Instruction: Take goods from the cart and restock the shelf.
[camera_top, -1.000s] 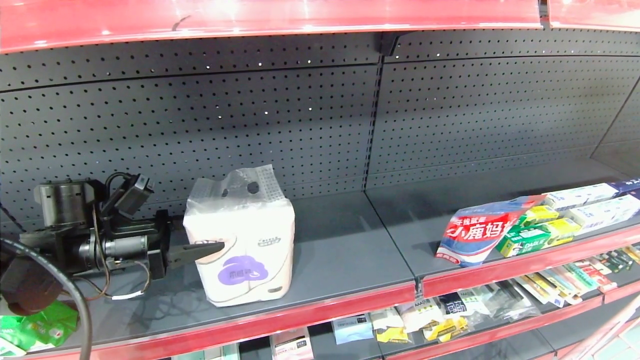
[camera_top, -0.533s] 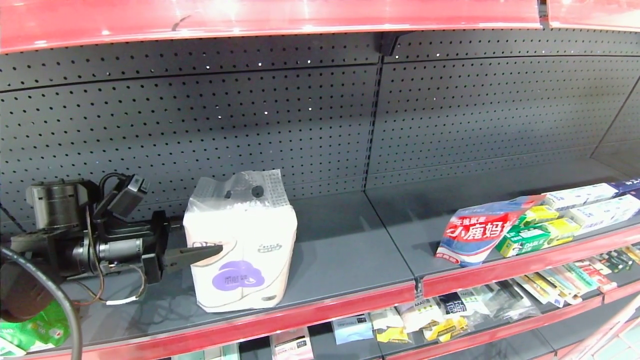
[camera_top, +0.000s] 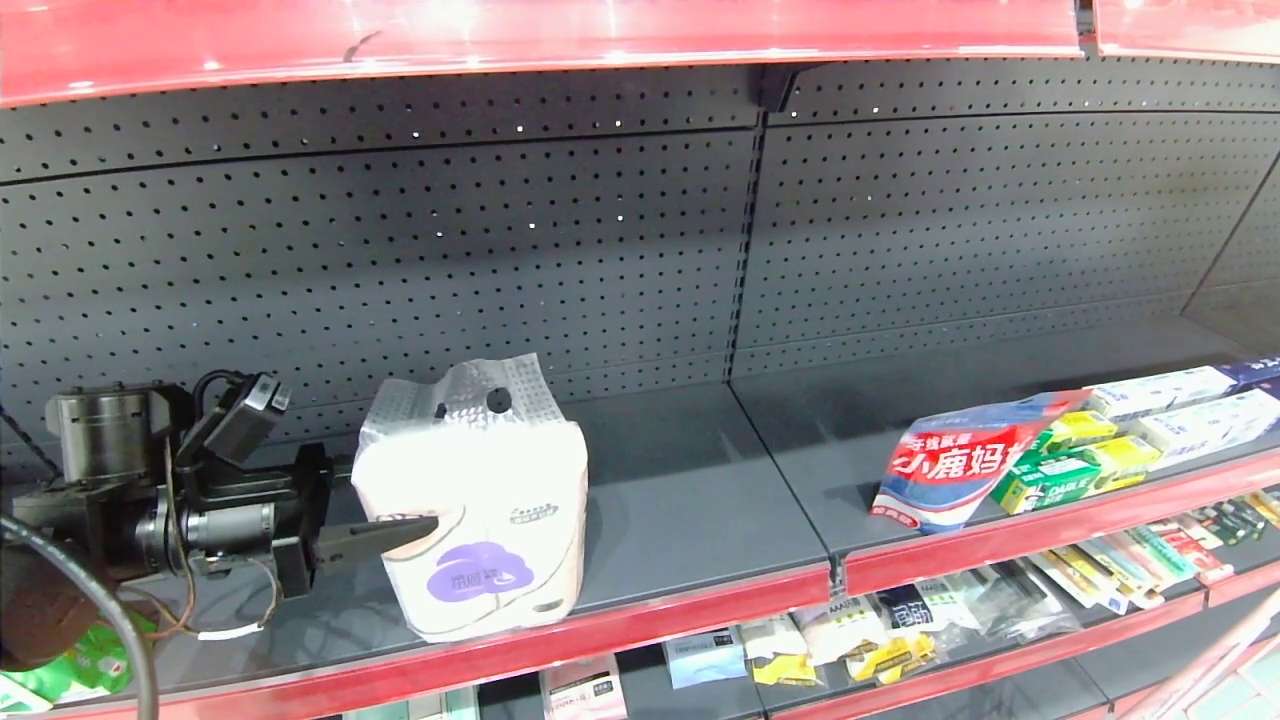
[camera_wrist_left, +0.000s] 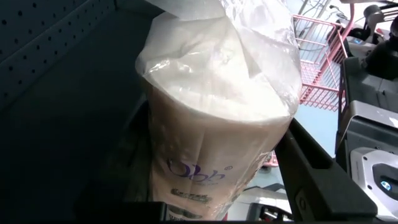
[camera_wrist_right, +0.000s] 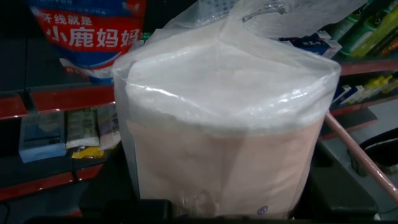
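The left gripper, still clamped on the tissue pack, lowers it slightly toward the shelf front; placing seems almost complete, release probably next

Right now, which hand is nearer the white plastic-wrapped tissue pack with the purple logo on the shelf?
Left. The left hand clamps that tissue pack; the right hand is apart from it, holding a second plastic-wrapped pack short of the shelf, facing the red-and-blue pouch.

Far side, left gripper: probably behind tissue pack.
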